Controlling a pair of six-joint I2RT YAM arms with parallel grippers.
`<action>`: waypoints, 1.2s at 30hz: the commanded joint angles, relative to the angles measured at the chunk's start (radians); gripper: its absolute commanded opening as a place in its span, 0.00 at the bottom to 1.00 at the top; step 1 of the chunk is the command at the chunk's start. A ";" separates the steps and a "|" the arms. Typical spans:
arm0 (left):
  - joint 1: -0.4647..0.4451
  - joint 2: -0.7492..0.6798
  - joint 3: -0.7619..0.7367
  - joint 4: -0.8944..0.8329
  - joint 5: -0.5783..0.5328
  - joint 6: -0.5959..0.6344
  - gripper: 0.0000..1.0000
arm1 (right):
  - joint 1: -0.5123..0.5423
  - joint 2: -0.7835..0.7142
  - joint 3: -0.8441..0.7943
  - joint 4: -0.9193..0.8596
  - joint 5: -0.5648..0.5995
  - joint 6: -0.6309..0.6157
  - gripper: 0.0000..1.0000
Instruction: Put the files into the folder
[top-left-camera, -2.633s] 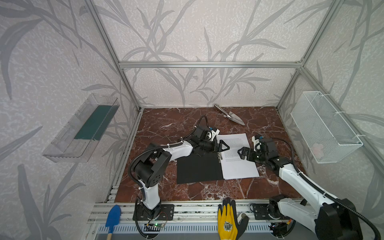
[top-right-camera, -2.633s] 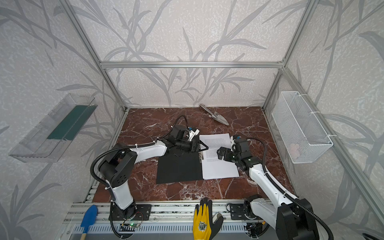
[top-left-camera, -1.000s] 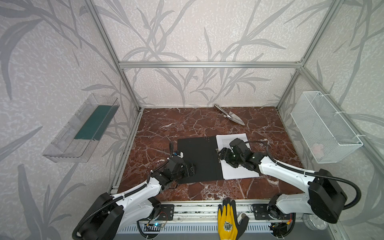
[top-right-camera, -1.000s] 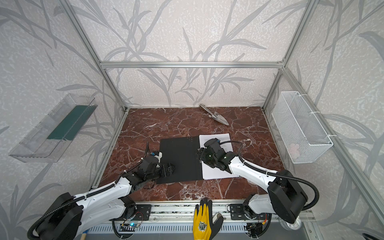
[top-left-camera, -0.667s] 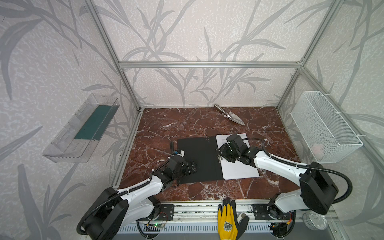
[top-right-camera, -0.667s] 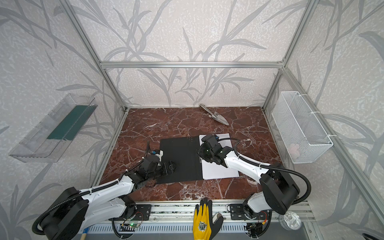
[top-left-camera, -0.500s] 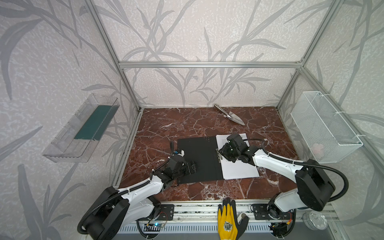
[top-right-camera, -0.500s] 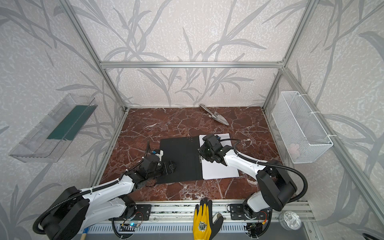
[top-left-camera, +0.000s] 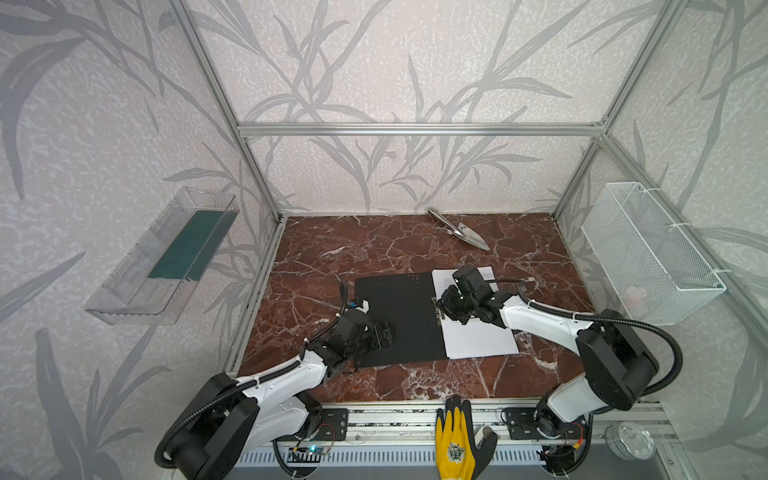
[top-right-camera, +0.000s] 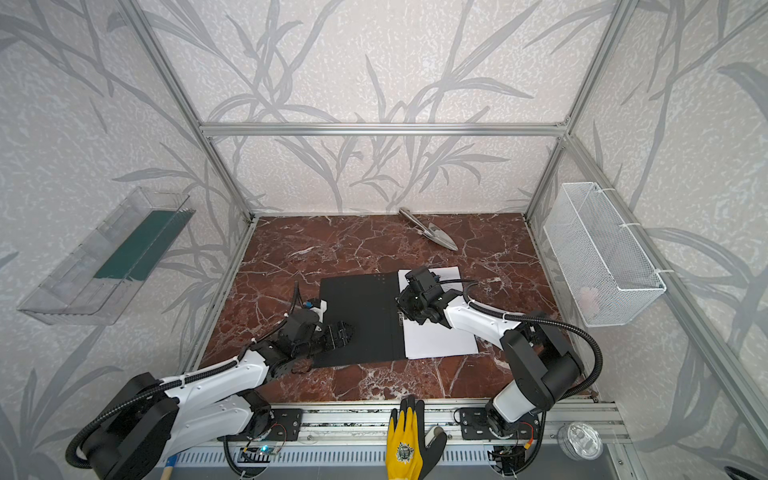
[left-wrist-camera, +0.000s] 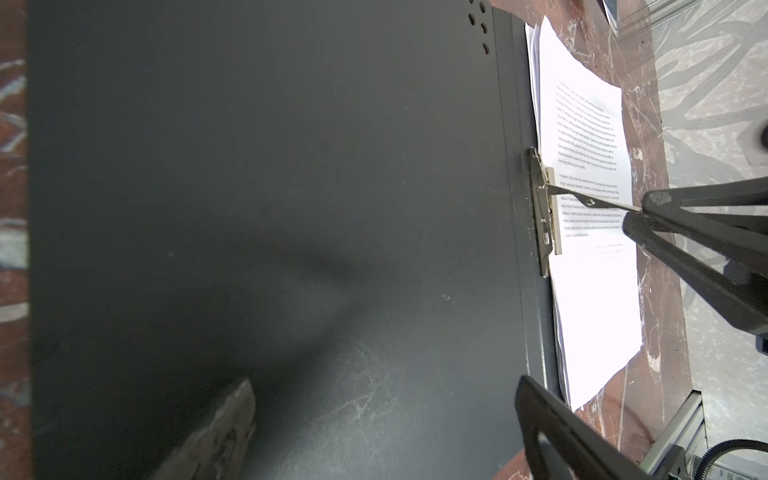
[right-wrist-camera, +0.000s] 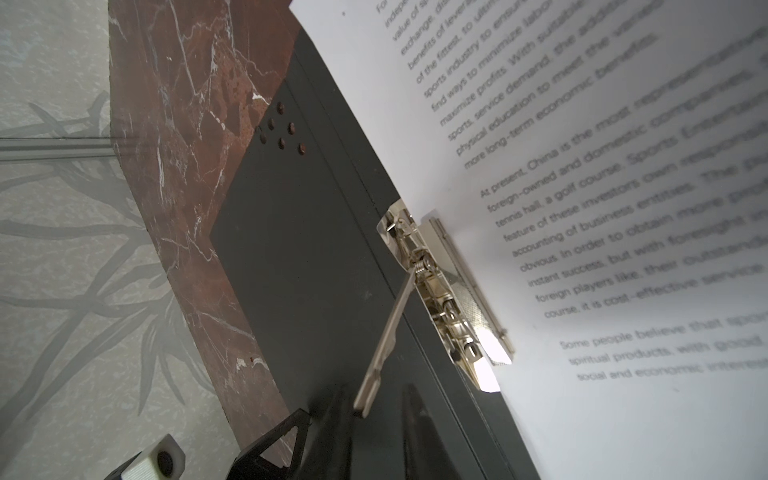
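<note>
The black folder (top-left-camera: 399, 316) (top-right-camera: 361, 316) lies open on the marble. Its cover (left-wrist-camera: 270, 166) (right-wrist-camera: 311, 270) is spread to the left. The files (top-left-camera: 478, 340) (top-right-camera: 440, 338), white printed sheets (left-wrist-camera: 590, 299) (right-wrist-camera: 623, 166), lie stacked on its right half under the metal clip (left-wrist-camera: 548, 216) (right-wrist-camera: 444, 291). The clip's lever (left-wrist-camera: 590, 201) (right-wrist-camera: 386, 340) stands raised. My right gripper (top-left-camera: 444, 305) (top-right-camera: 405, 309) (right-wrist-camera: 374, 419) is closed in on the lever's tip. My left gripper (top-left-camera: 384, 334) (top-right-camera: 343, 332) (left-wrist-camera: 386, 436) is wide open, low over the cover's left part.
A metal trowel (top-left-camera: 461, 235) lies at the back of the table. A white wire basket (top-left-camera: 648, 253) hangs on the right wall. A clear shelf holding a dark green panel (top-left-camera: 183, 245) hangs on the left wall. A yellow glove (top-left-camera: 455, 444) rests on the front rail.
My right gripper has slid from over the sheets to the clip at the spine and narrowed its jaws round the lever. The left arm has drawn back to the left and sunk lower.
</note>
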 joint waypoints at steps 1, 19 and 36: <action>0.006 0.015 -0.013 -0.074 0.006 -0.012 0.99 | -0.004 0.011 0.017 0.021 -0.016 0.009 0.20; 0.006 0.019 -0.013 -0.075 0.002 -0.011 0.99 | -0.007 -0.004 -0.033 0.047 -0.006 0.035 0.08; 0.006 0.013 -0.008 -0.117 -0.023 -0.020 0.99 | 0.017 -0.068 -0.271 0.182 0.028 0.011 0.00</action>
